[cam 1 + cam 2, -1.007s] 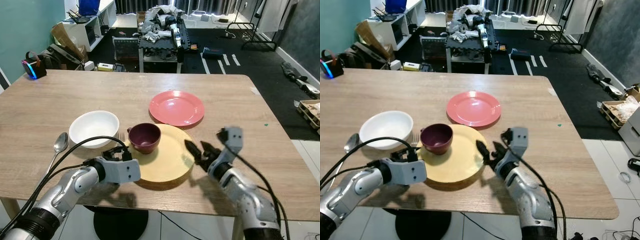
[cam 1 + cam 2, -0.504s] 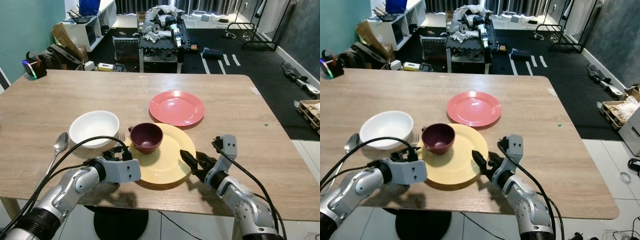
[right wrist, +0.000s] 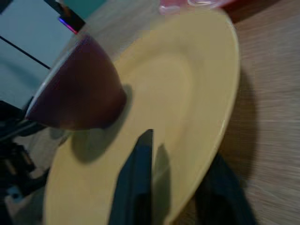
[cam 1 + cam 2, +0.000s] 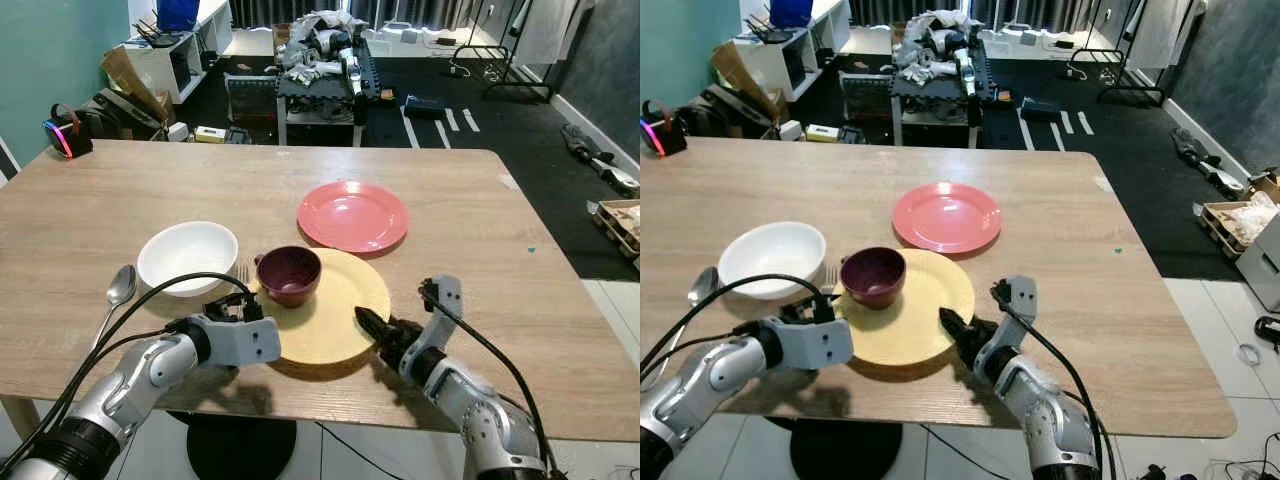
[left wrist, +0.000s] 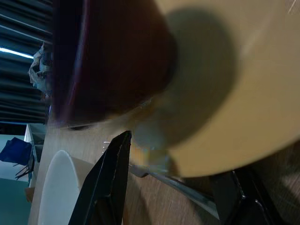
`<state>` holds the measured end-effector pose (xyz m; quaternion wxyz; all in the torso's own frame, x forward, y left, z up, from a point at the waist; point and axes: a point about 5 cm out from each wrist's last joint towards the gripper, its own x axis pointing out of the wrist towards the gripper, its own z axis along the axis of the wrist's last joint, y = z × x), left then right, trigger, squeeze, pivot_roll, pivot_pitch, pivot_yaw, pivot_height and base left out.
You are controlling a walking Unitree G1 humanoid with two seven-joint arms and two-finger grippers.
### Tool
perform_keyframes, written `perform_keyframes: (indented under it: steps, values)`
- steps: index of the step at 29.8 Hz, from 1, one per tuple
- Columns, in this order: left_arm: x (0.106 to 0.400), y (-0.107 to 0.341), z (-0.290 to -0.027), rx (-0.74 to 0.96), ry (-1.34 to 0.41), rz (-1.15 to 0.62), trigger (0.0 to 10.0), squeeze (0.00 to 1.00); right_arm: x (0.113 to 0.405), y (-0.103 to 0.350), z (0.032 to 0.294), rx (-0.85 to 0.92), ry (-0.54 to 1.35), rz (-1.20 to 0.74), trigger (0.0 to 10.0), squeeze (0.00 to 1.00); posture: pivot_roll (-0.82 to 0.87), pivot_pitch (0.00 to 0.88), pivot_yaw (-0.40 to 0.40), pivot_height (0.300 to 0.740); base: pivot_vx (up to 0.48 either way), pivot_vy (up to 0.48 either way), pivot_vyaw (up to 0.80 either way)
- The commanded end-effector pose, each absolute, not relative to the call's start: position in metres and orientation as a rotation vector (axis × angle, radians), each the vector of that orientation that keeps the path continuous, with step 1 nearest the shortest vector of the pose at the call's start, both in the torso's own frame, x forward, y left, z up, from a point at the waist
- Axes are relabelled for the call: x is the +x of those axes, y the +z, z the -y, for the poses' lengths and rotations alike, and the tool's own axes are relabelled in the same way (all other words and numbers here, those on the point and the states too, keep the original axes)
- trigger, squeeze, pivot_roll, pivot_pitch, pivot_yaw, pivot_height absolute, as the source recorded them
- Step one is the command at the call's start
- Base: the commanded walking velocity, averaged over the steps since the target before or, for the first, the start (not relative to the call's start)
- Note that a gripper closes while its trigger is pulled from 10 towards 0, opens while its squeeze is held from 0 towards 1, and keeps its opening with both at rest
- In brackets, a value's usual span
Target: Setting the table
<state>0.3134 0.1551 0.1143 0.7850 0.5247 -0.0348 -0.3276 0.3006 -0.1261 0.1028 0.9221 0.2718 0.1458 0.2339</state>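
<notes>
Table (image 4: 480, 240), a long wooden one, carries everything. Near the middle of its near edge lies the yellow plate (image 4: 330, 315), and a maroon cup (image 4: 288, 274) sits on that plate's left part. Just beyond, towards the far edge, is the pink plate (image 4: 352, 215), its rim close to the yellow one. A white bowl (image 4: 187, 255) stands to the left of the yellow plate, with a fork (image 4: 242, 271) between them, partly under the yellow rim, and a spoon (image 4: 119, 288) lies further left.

Right gripper (image 4: 374, 330) is at the yellow plate's right rim; in the right wrist view one black finger (image 3: 136, 187) lies over the plate's face and the other sits below the rim, open around that edge. Left gripper (image 4: 232, 306) is at the plate's left rim, fingers (image 5: 105, 183) spread wide with the rim and the fork between them.
</notes>
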Motion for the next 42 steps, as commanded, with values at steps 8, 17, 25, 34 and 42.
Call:
perform_keyframes:
  steps: [8,17,25,34,42]
  values:
    - [0.309,0.099,-0.157,1.143,-0.735,0.006,10.0,0.0,0.295,0.091,0.12,0.675,0.516,-0.388,0.0,0.0,-0.03,0.0,0.059,0.74,0.0,0.0,0.0]
    - [0.313,0.124,-0.143,1.04,-0.697,0.137,10.0,0.0,0.298,0.092,0.127,0.659,0.46,-0.395,0.0,0.0,-0.04,0.0,0.061,0.74,0.0,0.0,0.0]
    - [0.311,0.195,-0.113,0.828,-0.711,0.405,10.0,0.0,0.311,0.1,0.135,0.668,0.36,-0.366,10.0,0.0,-0.03,0.0,0.066,0.74,0.0,0.0,0.0]
    - [0.301,0.229,-0.101,0.717,-0.757,0.478,10.0,0.0,0.328,0.108,0.148,0.679,0.238,-0.35,10.0,0.0,-0.02,0.0,0.061,0.74,0.0,0.0,0.0]
    - [0.3,0.232,-0.103,0.709,-0.774,0.44,10.0,0.0,0.336,0.105,0.173,0.639,0.085,-0.331,10.0,0.0,-0.02,0.0,0.065,0.74,0.0,0.0,0.0]
